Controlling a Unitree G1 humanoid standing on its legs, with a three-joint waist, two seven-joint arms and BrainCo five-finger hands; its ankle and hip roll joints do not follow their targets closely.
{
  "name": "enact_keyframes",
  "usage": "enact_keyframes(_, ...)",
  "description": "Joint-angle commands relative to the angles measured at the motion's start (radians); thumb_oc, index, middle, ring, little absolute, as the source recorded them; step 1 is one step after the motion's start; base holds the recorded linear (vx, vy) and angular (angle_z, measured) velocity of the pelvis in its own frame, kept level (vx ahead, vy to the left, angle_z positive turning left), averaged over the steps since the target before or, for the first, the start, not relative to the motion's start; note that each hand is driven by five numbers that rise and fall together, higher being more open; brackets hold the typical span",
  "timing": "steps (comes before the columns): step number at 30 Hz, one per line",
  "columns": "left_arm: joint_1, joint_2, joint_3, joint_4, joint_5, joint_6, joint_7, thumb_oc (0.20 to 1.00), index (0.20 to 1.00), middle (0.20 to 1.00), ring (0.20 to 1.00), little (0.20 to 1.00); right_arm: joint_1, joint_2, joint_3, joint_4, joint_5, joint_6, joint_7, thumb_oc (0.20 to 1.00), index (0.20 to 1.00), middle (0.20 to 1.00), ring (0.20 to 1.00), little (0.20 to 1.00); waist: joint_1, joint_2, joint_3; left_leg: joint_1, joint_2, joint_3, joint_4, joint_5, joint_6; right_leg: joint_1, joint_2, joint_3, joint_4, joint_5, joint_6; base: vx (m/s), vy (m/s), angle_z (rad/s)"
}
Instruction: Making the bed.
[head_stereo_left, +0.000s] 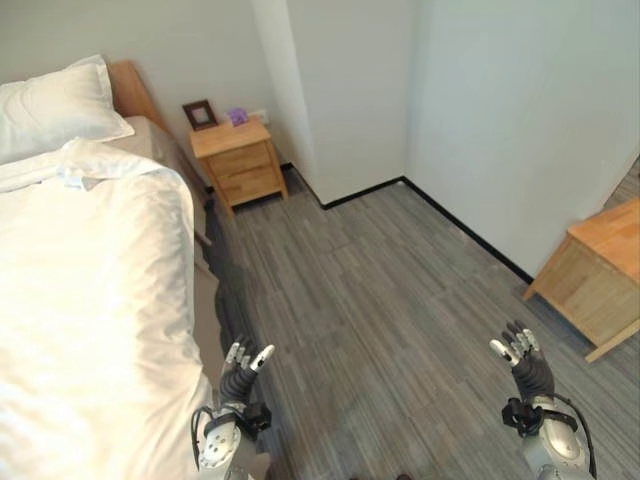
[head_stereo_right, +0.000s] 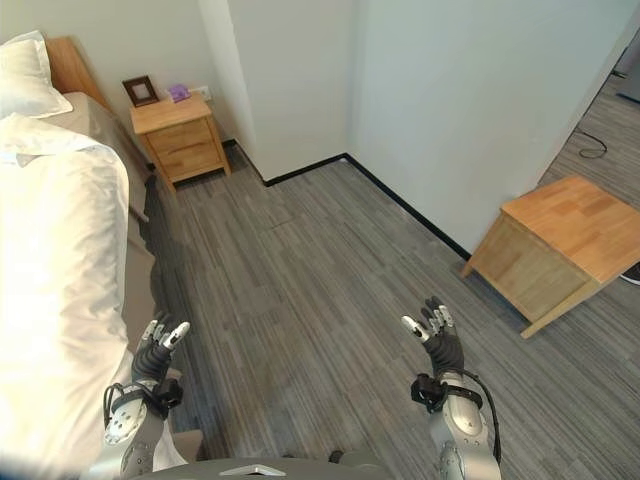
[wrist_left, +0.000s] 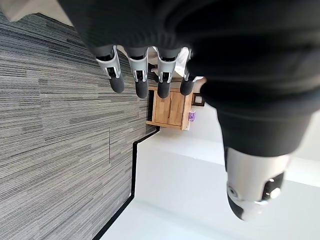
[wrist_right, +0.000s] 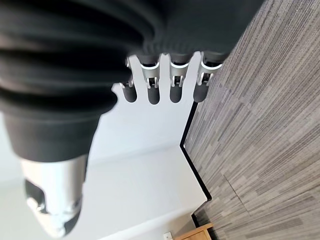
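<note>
both hands free beside the bed, nothing gripped yet

the bed (head_stereo_left: 150, 145) runs along the robot's left side, with a white duvet (head_stereo_left: 90, 300) spread over most of it and a pillow (head_stereo_left: 55, 105) at the head, near the wooden headboard (head_stereo_left: 128, 88). the duvet's top edge is bunched and folded just below the pillow, and a strip of taupe cloth shows along the near side, so the cover looks uneven, not squared off.

the left hand (head_stereo_left: 243, 365) hangs over the grey floor (head_stereo_left: 380, 280) just beside the bed's edge, fingers straight and relaxed, holding nothing. the right hand (head_stereo_left: 522, 352) is well apart from the bed, out over the floor, likewise loose and empty. their own wrist views show the fingers in a straight row with mostly floor and wall past them.

a nightstand (head_stereo_left: 238, 160) stands in the corner by the head of the bed, carrying a picture frame (head_stereo_left: 199, 114) and a small purple thing too small to make out. another wooden cabinet (head_stereo_left: 598, 275) sits against the wall on the right.

by my reading, the work is at the approach stage: no cloth is in hand. the next move probably calls for turning toward the bed, reaching the left hand to the duvet's side edge, bringing the right across, and pinching the cloth to pull it straight.
</note>
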Motion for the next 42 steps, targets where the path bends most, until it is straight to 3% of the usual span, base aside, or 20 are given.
enact_keyframes(1,-0.115,0.090,-0.061,0.052,0.137,-0.006,0.033,1.000,1.000,1.000,1.000,1.000,-0.110,0.018,-0.058,0.071,0.115,-0.070,-0.066,1.000,1.000,1.000,1.000,1.000,0.009,-0.047,-0.001,0.000,0.087,0.128,-0.037,-0.011,-0.071,-0.003,-0.171,-0.141,-0.062,0.038,0.132,-0.03,0.111,0.20)
enact_keyframes(10,-0.097,0.089,-0.054,0.053,0.131,0.002,0.015,1.000,1.000,1.000,1.000,1.000,-0.077,0.042,-0.068,0.105,0.144,-0.056,-0.044,1.000,1.000,1.000,1.000,1.000,0.008,-0.058,-0.007,0.024,0.067,0.139,-0.018,-0.037,-0.044,0.011,-0.190,-0.106,-0.037,0.040,0.146,0.00,0.065,-0.06)
enact_keyframes(13,-0.107,0.086,-0.049,0.050,0.117,0.004,0.023,1.000,1.000,1.000,1.000,1.000,-0.090,0.050,-0.063,0.098,0.155,-0.058,-0.044,1.000,1.000,1.000,1.000,1.000,0.012,-0.059,0.008,0.024,0.063,0.137,-0.003,-0.043,-0.030,-0.031,-0.204,-0.094,0.059,0.056,0.163,-0.03,0.042,-0.11)
enact_keyframes(14,-0.130,0.091,-0.058,0.056,0.120,0.002,0.028,1.000,1.000,1.000,1.000,1.000,-0.092,0.058,-0.066,0.087,0.155,-0.062,-0.046,1.000,1.000,1.000,1.000,1.000,0.003,-0.054,0.021,0.022,0.061,0.108,-0.006,-0.032,-0.026,-0.067,-0.202,-0.056,0.161,0.075,0.174,-0.04,0.040,-0.03)
enact_keyframes(15,-0.130,0.091,-0.058,0.056,0.120,0.001,0.028,1.000,1.000,1.000,1.000,1.000,-0.092,0.058,-0.066,0.087,0.155,-0.062,-0.046,1.000,1.000,1.000,1.000,1.000,0.003,-0.055,0.021,0.022,0.060,0.108,-0.006,-0.032,-0.026,-0.068,-0.202,-0.055,0.162,0.075,0.174,-0.02,0.014,0.10)
enact_keyframes(16,-0.143,0.096,-0.065,0.054,0.119,-0.001,0.030,1.000,1.000,1.000,1.000,1.000,-0.090,0.058,-0.063,0.076,0.148,-0.063,-0.045,1.000,1.000,1.000,1.000,1.000,-0.005,-0.054,0.023,0.021,0.058,0.077,-0.011,-0.026,-0.027,-0.080,-0.187,-0.008,0.197,0.082,0.177,0.02,-0.057,0.25)
enact_keyframes(17,-0.156,0.098,-0.070,0.054,0.115,-0.008,0.032,1.000,1.000,1.000,1.000,1.000,-0.087,0.055,-0.054,0.071,0.131,-0.065,-0.045,1.000,1.000,1.000,1.000,1.000,-0.012,-0.051,0.019,0.022,0.063,0.042,-0.017,-0.023,-0.033,-0.086,-0.160,0.048,0.162,0.062,0.167,0.02,-0.113,0.54)
enact_keyframes(18,-0.163,0.096,-0.068,0.056,0.107,-0.012,0.034,1.000,1.000,1.000,1.000,1.000,-0.089,0.050,-0.048,0.068,0.114,-0.066,-0.044,1.000,1.000,1.000,1.000,1.000,-0.010,-0.048,0.016,0.019,0.072,0.026,-0.016,-0.021,-0.041,-0.088,-0.154,0.063,0.117,0.045,0.158,0.02,-0.107,0.86)
enact_keyframes(22,-0.172,0.106,-0.060,0.058,0.113,-0.026,0.064,1.000,1.000,1.000,1.000,1.000,-0.097,0.022,-0.042,0.057,0.073,-0.075,-0.050,1.000,1.000,1.000,1.000,1.000,0.000,-0.059,0.012,0.008,0.091,-0.017,-0.010,-0.022,-0.066,-0.077,-0.158,0.070,-0.020,0.054,0.149,0.04,-0.197,0.54)
enact_keyframes(23,-0.166,0.102,-0.056,0.056,0.101,-0.020,0.042,1.000,1.000,1.000,1.000,1.000,-0.097,0.029,-0.033,0.067,0.106,-0.072,-0.035,1.000,1.000,1.000,1.000,1.000,0.010,-0.072,0.004,-0.015,0.102,-0.062,-0.001,-0.014,-0.082,-0.043,-0.152,0.053,-0.052,0.041,0.148,0.03,-0.364,0.72)
enact_keyframes(27,-0.170,0.076,-0.049,0.085,0.038,-0.020,0.031,1.000,1.000,1.000,1.000,1.000,-0.107,-0.003,-0.044,0.074,0.159,-0.074,-0.024,1.000,1.000,1.000,1.000,1.000,0.023,-0.095,0.017,-0.090,0.118,-0.029,0.151,-0.017,-0.121,0.038,-0.147,-0.017,-0.114,0.044,0.117,-0.02,-0.254,0.94)
enact_keyframes(29,-0.172,0.070,-0.054,0.088,0.031,-0.017,0.027,1.000,1.000,1.000,1.000,1.000,-0.108,-0.015,-0.054,0.076,0.149,-0.074,-0.029,1.000,1.000,1.000,1.000,1.000,0.018,-0.099,0.022,-0.105,0.112,-0.001,0.176,-0.016,-0.119,0.052,-0.149,-0.037,-0.118,0.043,0.110,-0.03,-0.060,0.63)
enact_keyframes(32,-0.142,0.065,-0.064,0.081,0.049,-0.004,0.015,1.000,1.000,1.000,1.000,1.000,-0.116,-0.011,-0.074,0.082,0.173,-0.075,-0.034,1.000,1.000,1.000,1.000,1.000,0.022,-0.087,0.014,-0.116,0.055,0.013,0.128,-0.014,-0.092,0.057,-0.136,-0.038,-0.119,0.046,0.107,0.03,-0.047,0.41)
enact_keyframes(42,-0.108,0.096,-0.011,0.061,0.055,-0.010,0.010,1.000,1.000,1.000,1.000,1.000,-0.122,-0.014,-0.046,0.116,0.099,-0.046,-0.003,1.000,1.000,1.000,1.000,1.000,0.023,-0.076,-0.007,-0.068,0.033,0.009,0.065,-0.035,-0.051,0.053,-0.146,0.014,-0.133,0.040,0.119,0.10,0.070,-0.18)
